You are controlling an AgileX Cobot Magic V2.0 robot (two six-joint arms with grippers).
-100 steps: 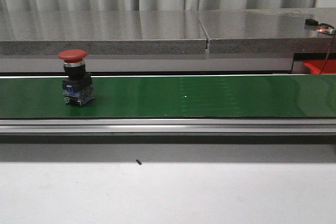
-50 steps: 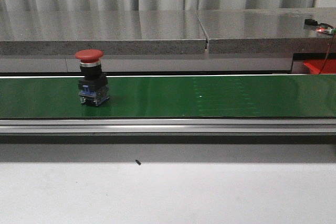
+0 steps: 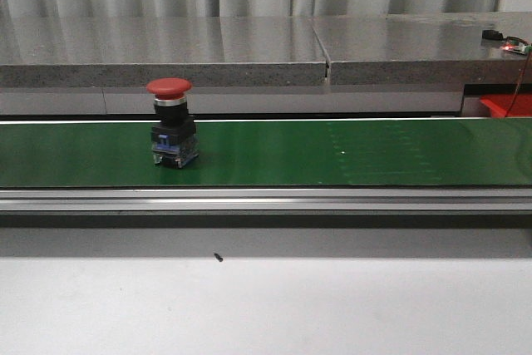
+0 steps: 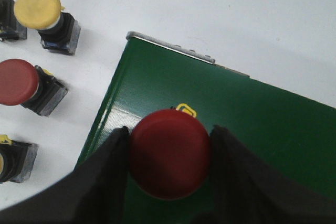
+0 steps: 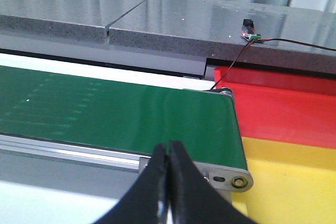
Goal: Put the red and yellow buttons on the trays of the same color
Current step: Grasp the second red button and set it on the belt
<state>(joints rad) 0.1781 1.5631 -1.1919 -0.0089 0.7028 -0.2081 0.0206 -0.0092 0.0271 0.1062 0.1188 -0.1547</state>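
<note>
A red button (image 3: 171, 132) with a black and blue base stands upright on the green conveyor belt (image 3: 332, 154), left of the middle; no gripper shows in the front view. In the left wrist view my left gripper (image 4: 169, 129) is shut on the cap of another red button (image 4: 170, 153), over the belt's end corner (image 4: 157, 77). My right gripper (image 5: 168, 148) is shut with nothing in it, near the belt's other end. Beside that end lie the red tray (image 5: 283, 108) and the yellow tray (image 5: 294, 182).
On the white table beside the belt's end stand a yellow button (image 4: 37, 9), a red button (image 4: 17, 81) and part of a third (image 4: 10, 161). A grey stone ledge (image 3: 249, 47) runs behind the belt. A wired sensor (image 5: 251, 32) sits on it.
The red button on the belt has travelled steadily to the right, from about a fifth of the way across the front view to about a third.
</note>
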